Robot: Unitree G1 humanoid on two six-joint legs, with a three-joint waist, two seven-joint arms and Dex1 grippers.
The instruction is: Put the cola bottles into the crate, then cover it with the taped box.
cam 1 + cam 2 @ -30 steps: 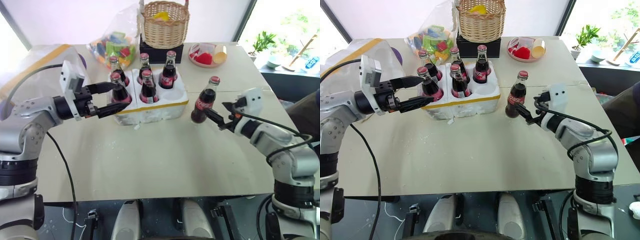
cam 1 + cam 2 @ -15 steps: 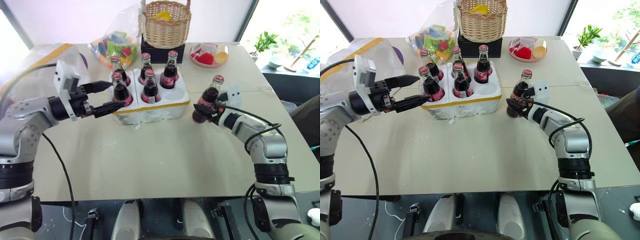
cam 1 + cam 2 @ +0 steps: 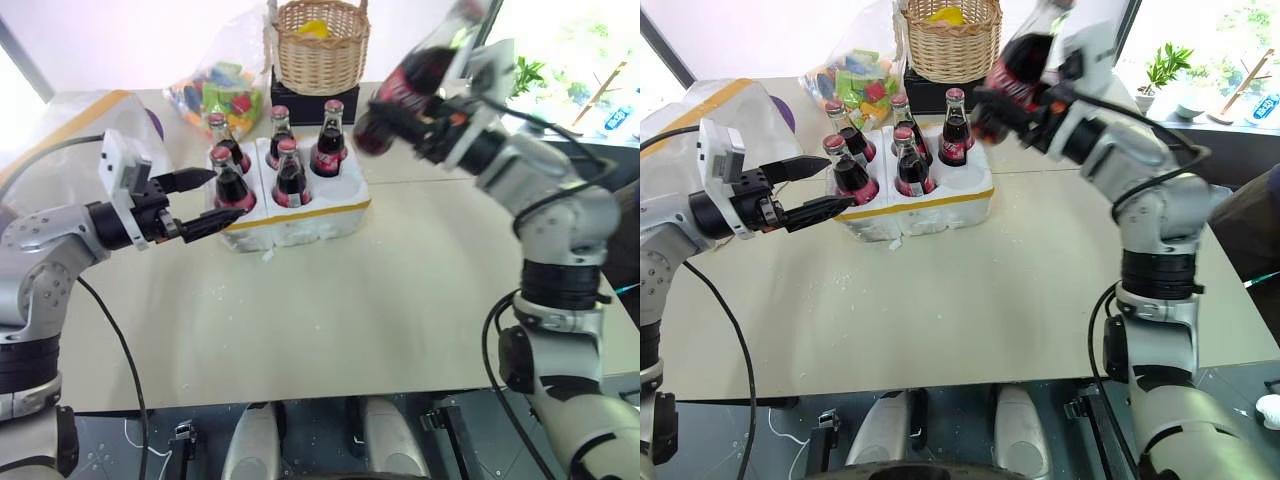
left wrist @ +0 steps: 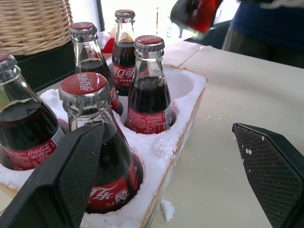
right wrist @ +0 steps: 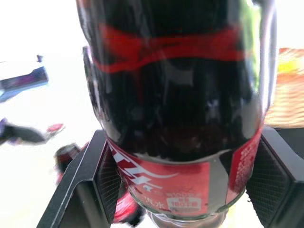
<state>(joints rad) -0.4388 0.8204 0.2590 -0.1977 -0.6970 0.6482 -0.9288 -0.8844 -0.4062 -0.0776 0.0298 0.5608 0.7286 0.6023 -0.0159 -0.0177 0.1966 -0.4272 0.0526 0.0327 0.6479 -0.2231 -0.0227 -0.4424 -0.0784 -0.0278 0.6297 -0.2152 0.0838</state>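
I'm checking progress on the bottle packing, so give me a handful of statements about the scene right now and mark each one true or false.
1. The right gripper holds a cola bottle up in the air. True.
2. Five bottles stand in the crate. True.
3. Every well in the crate is filled. False: one well, at the corner nearest the right arm, is empty.
4. The left gripper is clamped shut on a bottle. False: its fingers are open, on either side of the near-left bottle.
5. A wicker basket stands behind the crate. True.
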